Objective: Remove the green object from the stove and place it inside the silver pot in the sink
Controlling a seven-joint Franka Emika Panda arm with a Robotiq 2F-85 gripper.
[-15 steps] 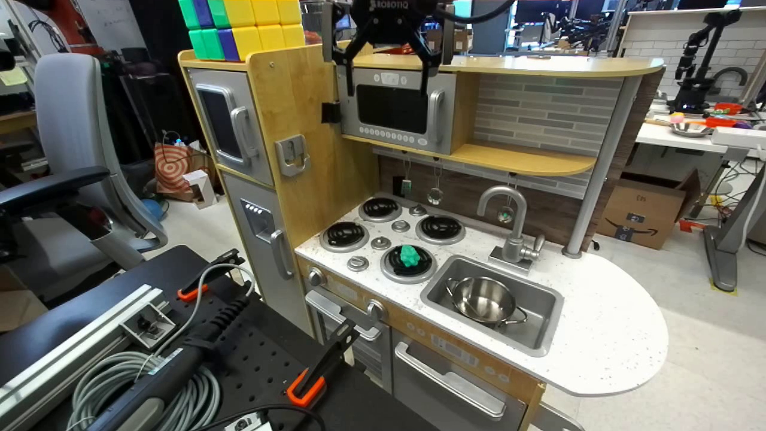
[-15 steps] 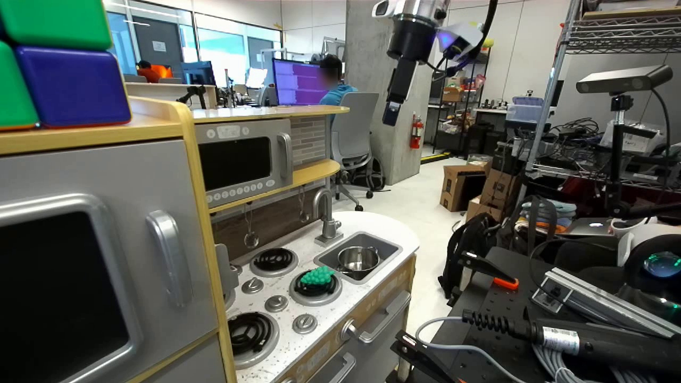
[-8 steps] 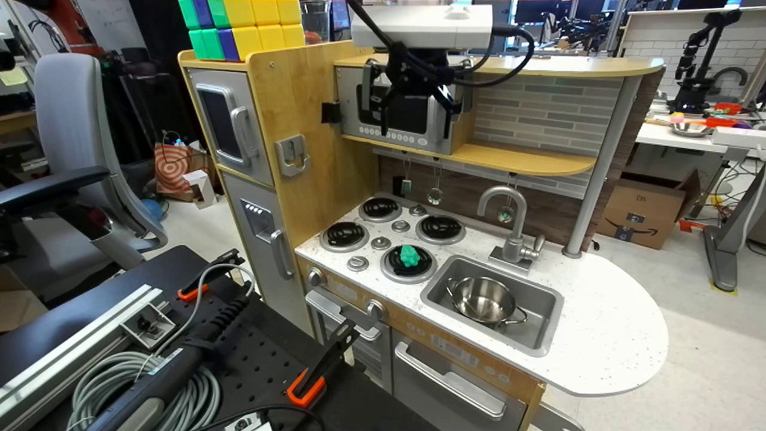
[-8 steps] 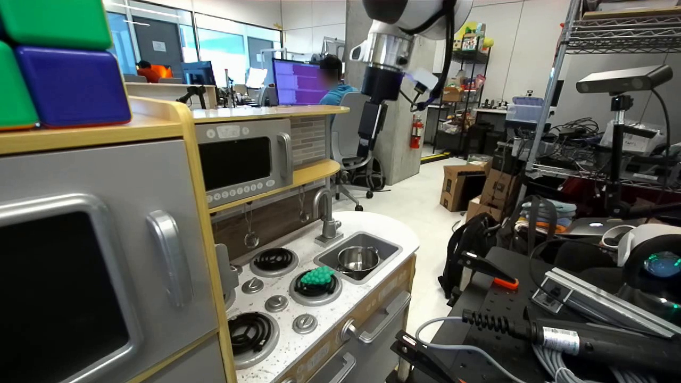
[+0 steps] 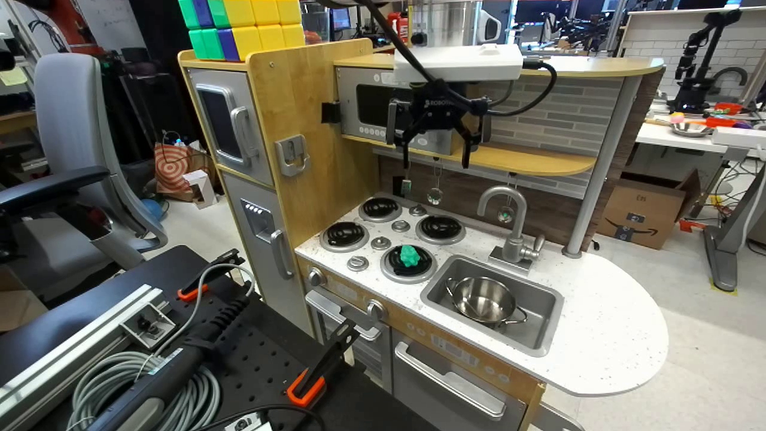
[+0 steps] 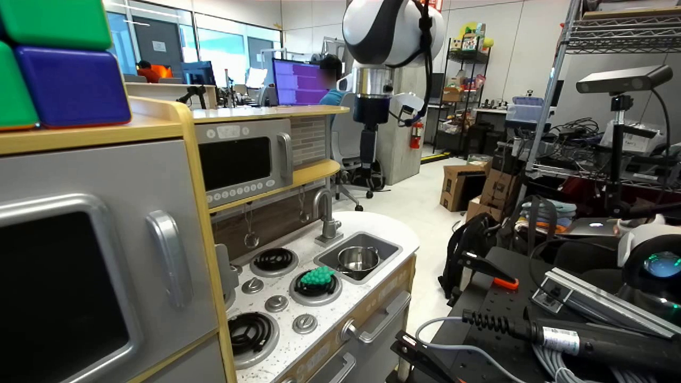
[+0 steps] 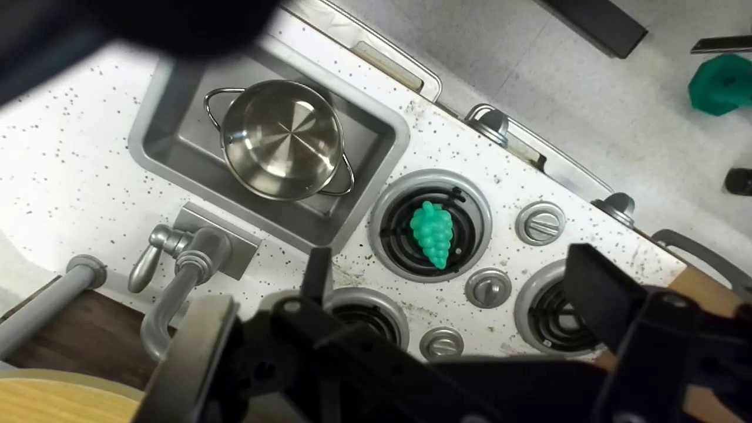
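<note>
The green object (image 5: 410, 256), a toy grape bunch, lies on the front burner nearest the sink on the white stove (image 5: 371, 277). It also shows in the wrist view (image 7: 433, 234). The silver pot (image 5: 482, 299) has two wire handles and sits inside the sink (image 5: 538, 302); its inside looks empty in the wrist view (image 7: 282, 141). My gripper (image 5: 435, 164) points down, well above the countertop. It is open and empty, with its fingers wide apart in the wrist view (image 7: 449, 252). The green object appears between and ahead of the fingertips there, apart from them.
The toy microwave (image 5: 374, 108) and a wooden shelf (image 5: 532, 158) stand behind the gripper in an exterior view. The curved tap (image 5: 517, 221) rises behind the sink. Utensils (image 5: 435, 194) hang under the microwave. A tall wooden cabinet (image 5: 299, 90) borders the stove's far side from the sink.
My gripper has come down from above the microwave and moved toward the sink side, turning to point straight down. The green object and the silver pot have not moved.
</note>
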